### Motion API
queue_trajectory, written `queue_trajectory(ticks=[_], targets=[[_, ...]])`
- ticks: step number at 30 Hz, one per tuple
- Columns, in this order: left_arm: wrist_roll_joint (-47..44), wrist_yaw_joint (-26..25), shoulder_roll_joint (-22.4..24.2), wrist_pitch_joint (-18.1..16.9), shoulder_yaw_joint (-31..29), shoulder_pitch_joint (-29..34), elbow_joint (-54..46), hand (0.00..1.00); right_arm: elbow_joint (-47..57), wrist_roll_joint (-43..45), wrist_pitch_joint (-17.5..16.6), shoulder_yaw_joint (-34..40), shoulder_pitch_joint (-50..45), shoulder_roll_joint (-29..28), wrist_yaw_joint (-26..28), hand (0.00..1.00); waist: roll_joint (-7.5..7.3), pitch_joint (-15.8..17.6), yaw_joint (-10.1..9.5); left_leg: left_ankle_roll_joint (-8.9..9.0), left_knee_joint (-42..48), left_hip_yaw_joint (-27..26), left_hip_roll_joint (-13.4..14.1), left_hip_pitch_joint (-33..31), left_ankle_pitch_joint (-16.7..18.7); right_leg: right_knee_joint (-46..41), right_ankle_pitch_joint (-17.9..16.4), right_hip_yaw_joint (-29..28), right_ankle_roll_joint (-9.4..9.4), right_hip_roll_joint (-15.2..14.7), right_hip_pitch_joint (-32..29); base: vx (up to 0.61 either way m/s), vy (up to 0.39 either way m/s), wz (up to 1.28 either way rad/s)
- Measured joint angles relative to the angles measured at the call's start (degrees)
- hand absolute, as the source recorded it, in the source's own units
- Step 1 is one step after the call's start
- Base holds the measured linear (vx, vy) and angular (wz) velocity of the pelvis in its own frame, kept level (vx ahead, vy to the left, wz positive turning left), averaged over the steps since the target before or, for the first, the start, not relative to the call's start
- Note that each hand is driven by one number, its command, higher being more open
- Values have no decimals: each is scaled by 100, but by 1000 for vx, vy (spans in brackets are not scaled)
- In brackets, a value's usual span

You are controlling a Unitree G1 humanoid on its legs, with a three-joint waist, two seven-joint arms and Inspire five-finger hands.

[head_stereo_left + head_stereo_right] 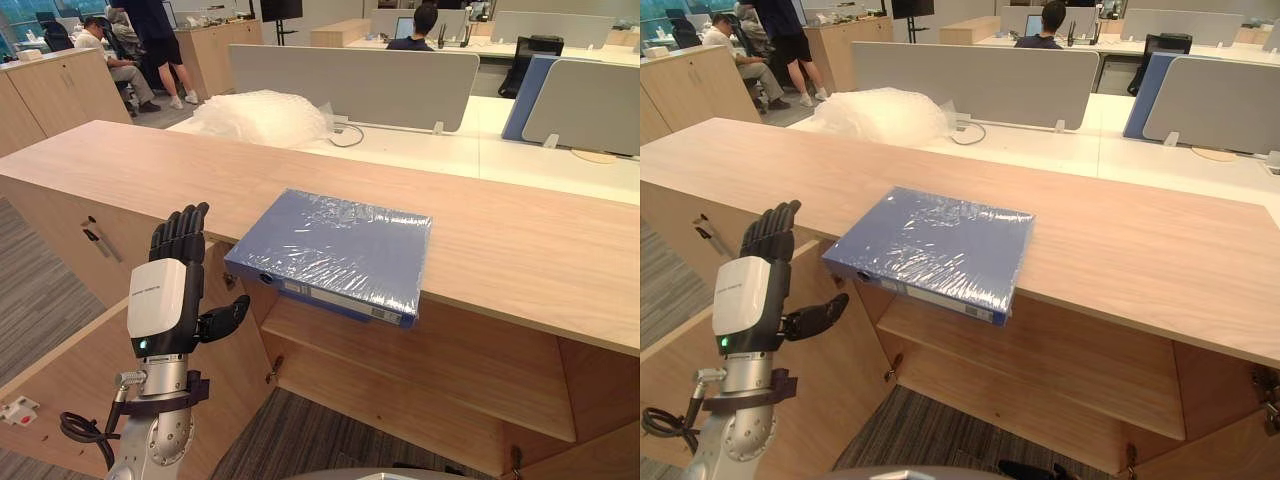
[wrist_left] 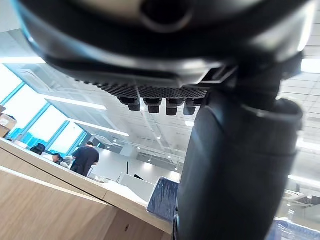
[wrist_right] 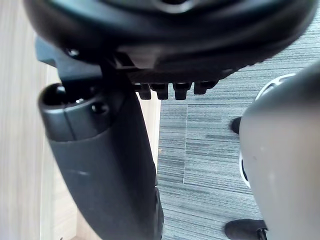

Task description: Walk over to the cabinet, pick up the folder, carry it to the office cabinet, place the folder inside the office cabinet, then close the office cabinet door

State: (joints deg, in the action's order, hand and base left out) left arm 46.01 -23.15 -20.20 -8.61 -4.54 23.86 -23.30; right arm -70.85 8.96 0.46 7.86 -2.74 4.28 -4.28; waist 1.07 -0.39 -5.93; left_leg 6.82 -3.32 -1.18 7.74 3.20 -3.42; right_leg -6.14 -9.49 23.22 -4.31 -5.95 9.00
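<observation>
While folder (image 1: 335, 250) overhangs cabinet (image 1: 520, 240), left hand (image 1: 165, 300) spread beside it, empty.

Folder (image 2: 162, 197): middle hidden behind left hand (image 2: 235, 165) in the left wrist view, blue ends showing either side | spine label (image 1: 330, 297): too small to read | cabinet (image 1: 420, 370): lower compartment cut by bottom edge | door (image 1: 60, 390): cut at lower left | standing person (image 1: 155, 35): head cut by top edge in the eye views

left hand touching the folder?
Apart. In the left eye view, wood of the cabinet shows between the open left hand and the folder.
</observation>
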Motion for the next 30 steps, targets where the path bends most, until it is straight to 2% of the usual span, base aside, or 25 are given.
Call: queue_trajectory(ticks=[6,14,26,27,30], targets=[[135,95,-731,-212,263,-70,202,100,-15,-1,4,-5,36,47,45,100,53,40,28,-21,-82,-58,-4,90,-3,-3,19,-71,36,-4,2,-17,10,-5],[197,294,-1235,-393,666,-456,575,100,28,0,4,-9,92,66,57,100,67,133,96,-49,-160,-114,-12,167,-24,36,25,-123,42,-5,12,-5,4,-3],[199,373,-1560,-460,1095,-1004,798,100,28,-1,6,-17,160,68,74,100,80,175,221,-65,-160,-172,-23,193,-13,158,123,-246,76,-1,20,-10,10,-5],[200,373,-1572,-470,1100,-1004,798,0,27,0,6,-19,167,68,77,100,81,176,236,-65,-160,-182,-23,195,-13,166,132,-257,71,-1,19,-32,19,-9],[202,373,-1593,-466,1102,-1074,800,0,28,0,7,-20,183,102,99,100,100,183,290,-69,-160,-269,-22,210,-11,240,209,-332,59,3,12,-47,29,-13]])
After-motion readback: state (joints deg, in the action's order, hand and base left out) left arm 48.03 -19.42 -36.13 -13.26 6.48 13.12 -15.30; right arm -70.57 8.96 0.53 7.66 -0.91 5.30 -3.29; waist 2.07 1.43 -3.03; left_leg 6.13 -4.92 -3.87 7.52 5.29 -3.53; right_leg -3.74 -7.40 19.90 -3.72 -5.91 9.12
